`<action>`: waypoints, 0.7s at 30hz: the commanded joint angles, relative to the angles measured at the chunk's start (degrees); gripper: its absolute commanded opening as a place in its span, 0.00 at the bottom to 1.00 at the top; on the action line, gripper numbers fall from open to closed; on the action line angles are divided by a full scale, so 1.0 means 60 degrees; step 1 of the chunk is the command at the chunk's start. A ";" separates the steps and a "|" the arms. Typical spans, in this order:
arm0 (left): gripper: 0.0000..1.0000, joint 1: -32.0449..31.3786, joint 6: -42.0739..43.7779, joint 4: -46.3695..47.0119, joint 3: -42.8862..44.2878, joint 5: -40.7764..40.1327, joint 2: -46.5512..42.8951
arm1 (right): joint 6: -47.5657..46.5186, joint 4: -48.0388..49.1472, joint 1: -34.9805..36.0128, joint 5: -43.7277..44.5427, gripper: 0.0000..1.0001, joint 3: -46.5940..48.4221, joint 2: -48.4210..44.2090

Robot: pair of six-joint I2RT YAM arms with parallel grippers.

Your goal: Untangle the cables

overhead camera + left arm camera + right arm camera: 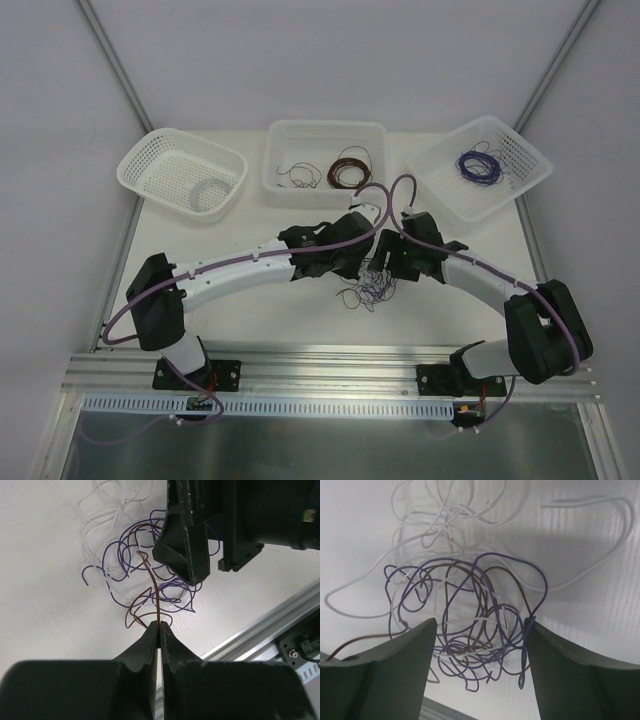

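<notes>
- Where the left pincer (159, 628) comes to a point, its fingers are pressed together on a single brown strand (156, 597), which runs from the tips back into the tangle.
- Facing it, the right pincer (480, 647) stands with its fingers apart, one on each side of the tangle. A purple loop lies against the inner edge of one finger (555, 670).
- The cables (372, 288) form a small messy clump of purple, brown and whitish strands. It lies on the white surface (250, 315) just below the two pincers, with the whitish strands spreading out loosest.
- Along the far edge of the surface stand three white containers, well apart from the clump:
- a left basket (150, 165) of open mesh, holding a white coil (210, 192);
- a middle bin (325, 130) with a brown coil (350, 168) and a few loose strands (297, 176);
- a right basket (525, 165), set at an angle, holding a purple coil (479, 165).
</notes>
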 commanded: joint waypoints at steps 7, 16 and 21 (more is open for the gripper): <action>0.00 0.0316 0.0420 -0.0874 0.0638 -0.0668 -0.1952 | 0.0170 -0.0295 0.0193 0.1089 0.46 0.0359 0.1074; 0.00 0.2600 0.1034 -0.2279 0.1911 -0.0331 -0.3814 | -0.0313 -0.1320 -0.0553 0.1720 0.12 -0.0138 0.0284; 0.00 0.3975 0.1767 -0.2997 0.2995 -0.1106 -0.4313 | -0.0621 -0.1877 -0.1183 0.1866 0.08 -0.0402 -0.0666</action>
